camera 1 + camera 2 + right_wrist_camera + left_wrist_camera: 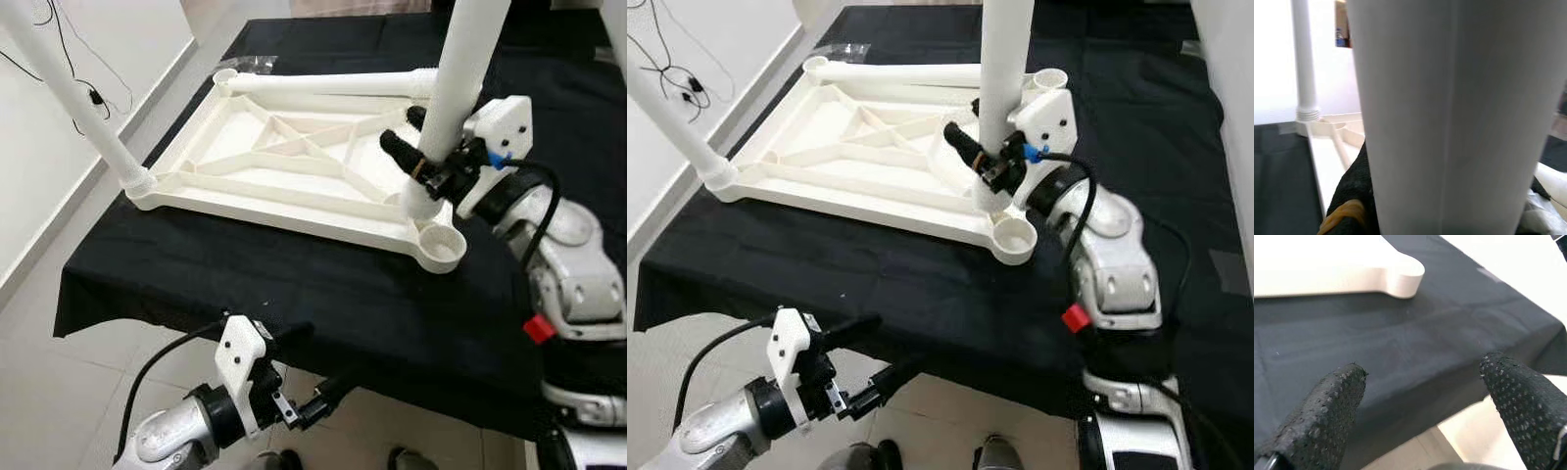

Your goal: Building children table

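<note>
right tool (416,147) clenched on white leg (460,78) | left tool (294,382) spread, empty

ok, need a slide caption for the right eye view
Right gripper clamps an upright white plastic table leg over the upturned white tabletop on black cloth; left gripper waits open below.

counter (294,284): draped in black cloth down over its near edge
on it: white tabletop (294,166), ribbed underside up, lying flat
far edge: clear plastic bag (247,64), just beyond the tabletop's corner
</note>
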Tool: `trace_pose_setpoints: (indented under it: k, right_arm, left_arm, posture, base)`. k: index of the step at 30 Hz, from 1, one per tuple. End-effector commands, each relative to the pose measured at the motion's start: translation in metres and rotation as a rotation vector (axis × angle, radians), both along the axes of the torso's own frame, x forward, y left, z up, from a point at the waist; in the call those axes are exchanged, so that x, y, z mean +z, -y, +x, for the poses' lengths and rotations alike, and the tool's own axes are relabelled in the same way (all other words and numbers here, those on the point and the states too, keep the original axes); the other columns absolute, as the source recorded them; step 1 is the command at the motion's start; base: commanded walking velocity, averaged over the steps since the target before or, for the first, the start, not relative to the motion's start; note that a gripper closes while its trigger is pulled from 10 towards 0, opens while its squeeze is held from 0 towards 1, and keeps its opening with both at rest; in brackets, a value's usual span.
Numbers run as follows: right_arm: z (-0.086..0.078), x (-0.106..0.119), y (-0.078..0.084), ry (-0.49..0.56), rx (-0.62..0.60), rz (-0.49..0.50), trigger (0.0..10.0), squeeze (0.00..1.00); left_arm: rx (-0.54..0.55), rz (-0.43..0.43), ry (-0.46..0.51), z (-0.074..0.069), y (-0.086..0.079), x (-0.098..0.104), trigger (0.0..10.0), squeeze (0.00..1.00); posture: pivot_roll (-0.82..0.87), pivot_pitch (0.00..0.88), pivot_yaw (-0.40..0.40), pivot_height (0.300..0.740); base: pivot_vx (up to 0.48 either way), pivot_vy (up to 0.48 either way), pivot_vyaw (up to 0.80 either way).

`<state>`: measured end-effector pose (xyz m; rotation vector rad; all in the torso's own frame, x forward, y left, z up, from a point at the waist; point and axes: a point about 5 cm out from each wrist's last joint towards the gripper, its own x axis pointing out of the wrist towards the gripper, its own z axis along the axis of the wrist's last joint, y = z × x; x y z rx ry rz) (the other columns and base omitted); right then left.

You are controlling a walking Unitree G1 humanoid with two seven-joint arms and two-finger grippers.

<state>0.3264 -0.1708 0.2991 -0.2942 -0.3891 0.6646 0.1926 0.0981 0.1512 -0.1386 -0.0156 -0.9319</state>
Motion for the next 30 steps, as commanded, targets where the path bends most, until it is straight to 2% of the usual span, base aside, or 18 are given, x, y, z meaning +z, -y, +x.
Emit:
trace_pose_setpoints:
  k: [1, 3, 4, 5, 6, 7, 9, 10, 12, 13, 14, 17, 19, 22, 23, 27, 28, 30]
  right_arm:
    - [-0.01, 0.001, -0.022, -0.006, 0.171, 0.011, 10.0, 0.0]
    - [-0.015, -0.001, -0.029, -0.017, 0.227, 0.009, 10.0, 0.0]
    - [-0.021, -0.007, -0.037, -0.026, 0.276, -0.044, 10.0, 0.0]
    - [-0.021, -0.007, -0.037, -0.026, 0.276, -0.044, 10.0, 0.0]
    - [-0.023, -0.012, -0.041, -0.034, 0.29, -0.094, 10.0, 0.0]
    - [-0.006, -0.023, -0.039, -0.078, 0.127, -0.147, 10.0, 0.0]
    - [-0.006, -0.023, -0.039, -0.078, 0.127, -0.147, 10.0, 0.0]
    - [0.001, -0.025, -0.037, -0.092, 0.066, -0.148, 10.0, 0.0]
    - [0.001, -0.025, -0.037, -0.092, 0.066, -0.148, 10.0, 0.0]
    - [0.014, -0.026, -0.03, -0.099, -0.052, -0.134, 10.0, 0.0]
    - [0.024, -0.026, -0.026, -0.104, -0.119, -0.122, 10.0, 0.0]
    - [0.033, -0.026, -0.022, -0.108, -0.178, -0.114, 10.0, 0.0]
    - [0.034, -0.026, -0.032, -0.101, -0.17, -0.113, 10.0, 0.0]
    - [0.034, -0.026, -0.037, -0.097, -0.159, -0.111, 10.0, 0.0]
    - [0.029, -0.025, -0.046, -0.085, -0.11, -0.114, 10.0, 0.0]
    - [0.024, -0.026, -0.053, -0.075, -0.065, -0.121, 10.0, 0.0]
    - [0.016, -0.03, -0.061, -0.07, -0.018, -0.13, 10.0, 0.0]
    - [0.016, -0.03, -0.061, -0.07, -0.018, -0.13, 10.0, 0.0]
  left_arm:
    - [0.1, -0.022, 0.018, 0.012, -0.006, 0.006, 10.0, 0.0]
    - [0.127, -0.045, 0.029, 0.017, -0.007, 0.012, 10.0, 0.0]
    - [0.152, -0.081, 0.082, 0.027, -0.008, 0.03, 10.0, 0.0]
    - [0.152, -0.081, 0.082, 0.027, -0.008, 0.03, 10.0, 0.0]
    - [0.159, -0.111, 0.147, 0.034, -0.01, 0.049, 10.0, 0.0]
    - [0.139, -0.161, 0.374, 0.05, -0.018, 0.109, 10.0, 0.0]
    - [0.139, -0.161, 0.374, 0.05, -0.018, 0.109, 10.0, 0.0]
    - [0.128, -0.17, 0.439, 0.052, -0.02, 0.126, 10.0, 0.0]
    - [0.128, -0.17, 0.439, 0.052, -0.02, 0.126, 10.0, 0.0]
    - [0.079, -0.155, 0.552, 0.054, -0.022, 0.152, 10.0, 0.0]
    - [0.032, -0.137, 0.624, 0.054, -0.02, 0.168, 10.0, 0.0]
    - [-0.015, -0.117, 0.69, 0.054, -0.018, 0.183, 10.0, 0.0]
    - [-0.057, -0.109, 0.74, 0.056, -0.005, 0.188, 10.0, 0.0]
    - [-0.058, -0.101, 0.761, 0.057, -0.001, 0.189, 10.0, 0.0]
    - [-0.024, -0.089, 0.78, 0.062, 0.002, 0.19, 10.0, 0.0]
    - [0.01, -0.093, 0.785, 0.066, 0.003, 0.192, 10.0, 0.0]
    - [0.053, -0.122, 0.784, 0.073, 0.003, 0.197, 10.0, 0.0]
    - [0.053, -0.122, 0.784, 0.073, 0.003, 0.197, 10.0, 0.0]
  posture:
    - [0.02, 0.131, 0.06, 0.74]
    - [0.02, 0.127, 0.059, 0.74]
    - [0.02, 0.109, 0.053, 0.74]
    - [0.02, 0.109, 0.053, 0.74]
    - [0.02, 0.105, 0.051, 0.74]
    - [0.01, 0.066, 0.037, 0.74]
    - [0.01, 0.066, 0.037, 0.74]
    - [0.01, 0.066, 0.037, 0.74]
    - [0.01, 0.066, 0.037, 0.74]
    - [0.02, 0.021, 0.028, 0.74]
    - [0.01, 0.006, 0.025, 0.74]
    - [0.01, 0.006, 0.025, 0.74]
    - [-0.01, 0.0, 0.025, 0.74]
    - [-0.01, 0.0, 0.025, 0.74]
    - [-0.01, 0.0, 0.022, 0.74]
    - [-0.01, 0.0, 0.022, 0.74]
    - [-0.02, 0.0, 0.028, 0.74]
    - [-0.02, 0.0, 0.028, 0.74]
  base:
    - [0.0, 0.0, 0.0]
    - [0.0, 0.0, 0.0]
    - [0.0, 0.0, 0.0]
    - [0.0, 0.0, 0.0]
    - [0.0, 0.0, 0.0]
    - [0.0, 0.0, 0.0]
    - [0.0, 0.0, 0.0]
    - [0.0, 0.0, 0.0]
    - [0.0, 0.0, 0.0]
    - [0.0, 0.0, 0.0]
    - [0.0, 0.0, 0.0]
    - [0.0, 0.0, 0.0]
    - [0.0, 0.0, 0.0]
    - [0.0, 0.0, 0.0]
    - [0.0, 0.0, 0.0]
    - [0.0, 0.0, 0.0]
    - [0.0, 0.0, 0.0]
    - [0.0, 0.0, 0.0]
